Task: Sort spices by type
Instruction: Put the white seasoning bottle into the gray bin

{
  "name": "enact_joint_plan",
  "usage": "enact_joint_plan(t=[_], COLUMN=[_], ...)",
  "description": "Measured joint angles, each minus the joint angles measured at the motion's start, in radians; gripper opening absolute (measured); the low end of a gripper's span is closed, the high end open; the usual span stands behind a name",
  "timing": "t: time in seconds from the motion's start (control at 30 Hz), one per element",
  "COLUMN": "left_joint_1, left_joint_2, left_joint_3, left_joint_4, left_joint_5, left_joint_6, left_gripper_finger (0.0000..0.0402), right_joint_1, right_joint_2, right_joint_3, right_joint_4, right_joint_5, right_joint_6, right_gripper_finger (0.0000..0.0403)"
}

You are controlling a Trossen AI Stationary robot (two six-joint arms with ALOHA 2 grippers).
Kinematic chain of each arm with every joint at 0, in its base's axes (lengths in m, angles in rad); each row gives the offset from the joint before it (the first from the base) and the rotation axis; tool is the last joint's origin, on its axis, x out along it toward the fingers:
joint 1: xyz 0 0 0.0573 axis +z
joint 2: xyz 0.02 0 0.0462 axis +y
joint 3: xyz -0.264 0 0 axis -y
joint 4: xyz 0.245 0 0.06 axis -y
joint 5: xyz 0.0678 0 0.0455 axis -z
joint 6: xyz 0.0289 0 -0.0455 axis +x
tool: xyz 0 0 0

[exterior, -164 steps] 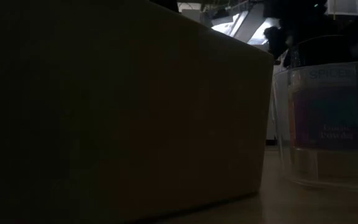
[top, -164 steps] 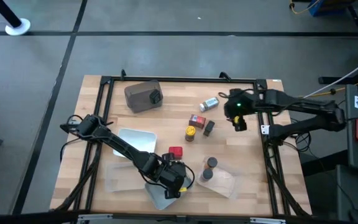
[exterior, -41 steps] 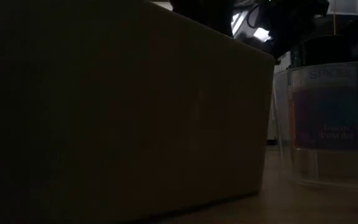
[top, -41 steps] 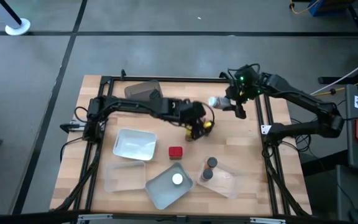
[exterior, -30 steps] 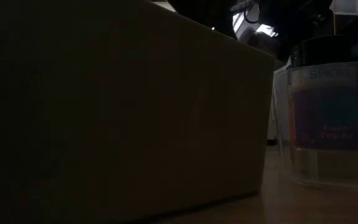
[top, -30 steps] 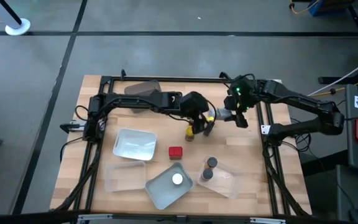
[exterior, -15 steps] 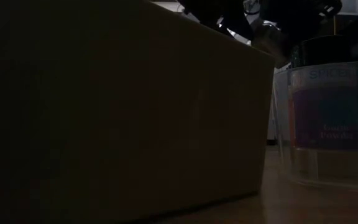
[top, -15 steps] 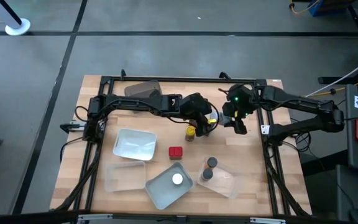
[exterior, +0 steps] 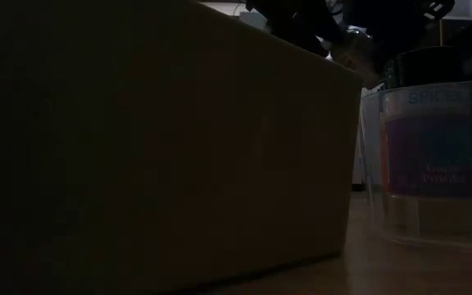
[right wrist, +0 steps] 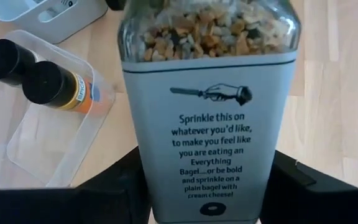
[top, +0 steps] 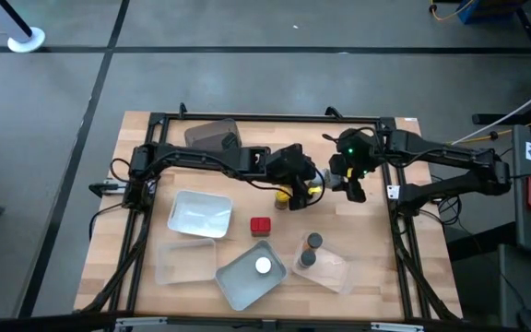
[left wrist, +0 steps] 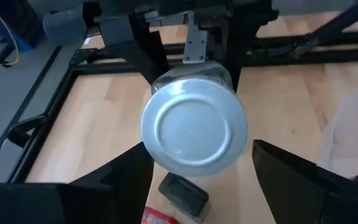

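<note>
A glass spice jar (right wrist: 207,118) with a printed white label and a silver lid (left wrist: 194,130) hangs over the middle of the table, lid toward the table's left. My right gripper (top: 341,175) is shut on it. My left gripper (top: 312,181) is open, one finger on either side of the lid end; I cannot tell whether they touch it. Under them a yellow-lidded jar (top: 284,195) and a black box (left wrist: 182,194) stand on the table. A red box (top: 260,225) lies nearer. My right gripper pinches the jar's labelled body (right wrist: 166,186) between its two fingers, one finger on each side. The fingers slant down from the table's right side and lie across the jar. The jar is lifted clear of the table, lid end (left wrist: 194,130) pointing away from the fingers.
Two dark-lidded jars (top: 310,249) stand in a clear tray (top: 335,269) at the near right. A white-lidded jar (top: 263,266) sits in a grey tray (top: 238,286). A white tray (top: 196,214) and a clear tray (top: 184,263) lie left; a brown tub (top: 212,140) stands far left.
My right gripper is still in about the same place and now holds the jar, close to my left gripper. My left gripper has swung well toward the far edge and rolled, and its fingers now flank the jar's lid.
</note>
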Motion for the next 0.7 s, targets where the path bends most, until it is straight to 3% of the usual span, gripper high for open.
enact_joint_plan(t=[0.27,0.7], left_joint_1=[-0.001,-0.001], left_joint_2=[0.000,0.001], left_joint_3=[0.000,0.000], left_joint_4=[0.094,0.069], left_joint_5=[0.009,0.008], left_joint_6=[-0.017,-0.063], left_gripper_finger=[0.0253,0.0253], right_joint_1=[0.055,0.066], right_joint_2=[0.000,0.000], right_joint_3=[0.000,0.000], right_joint_4=[0.015,0.040], right_joint_5=[0.005,0.030], right_joint_6=[0.031,0.025], right_gripper_finger=[0.0209,0.0209])
